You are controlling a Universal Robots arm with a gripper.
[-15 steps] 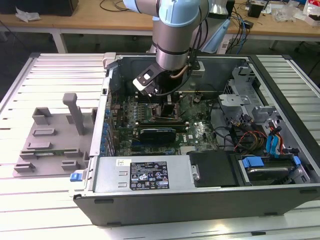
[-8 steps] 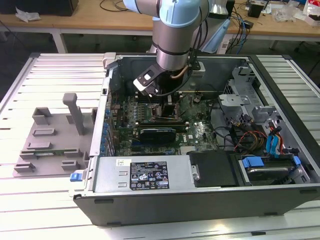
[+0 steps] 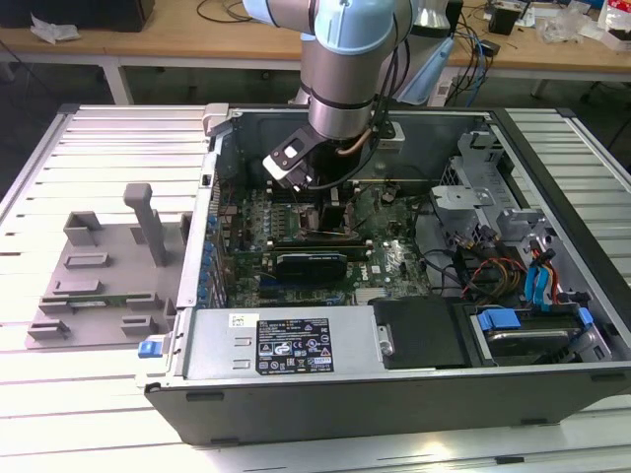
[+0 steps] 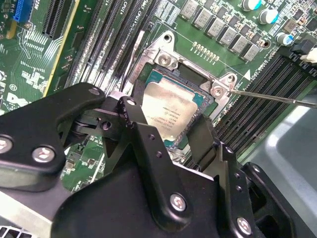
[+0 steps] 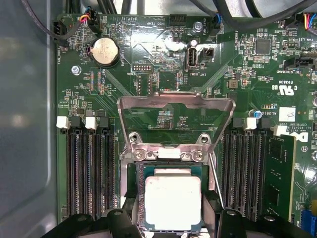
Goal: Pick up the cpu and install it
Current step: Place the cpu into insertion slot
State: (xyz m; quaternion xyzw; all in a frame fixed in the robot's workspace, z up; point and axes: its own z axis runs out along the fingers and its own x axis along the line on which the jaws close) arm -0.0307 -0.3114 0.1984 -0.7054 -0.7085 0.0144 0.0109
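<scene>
**CPU AT SOCKET: SEATING STEP**

Hand (image 5: 171,204): was part open, its fingers on either side of the cpu (image 5: 172,198). The cpu lay within the socket (image 5: 166,154). The step called for a flat descent, corners matched, no sideways push. Load plate (image 5: 176,111): stood raised beyond. Motherboard (image 5: 148,59): bore white lettering. Case label (image 3: 294,345): printed.

A silver-grey cylindrical arm (image 3: 340,94) with pale blue joint caps (image 3: 355,25) and a tan wrist cable (image 3: 352,148) carries a matte black gripper (image 4: 168,131) studded with silver screws (image 4: 178,202).

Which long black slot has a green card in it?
The outermost slot past the thin lever: a green memory stick fills it. The rest are bare.
</scene>
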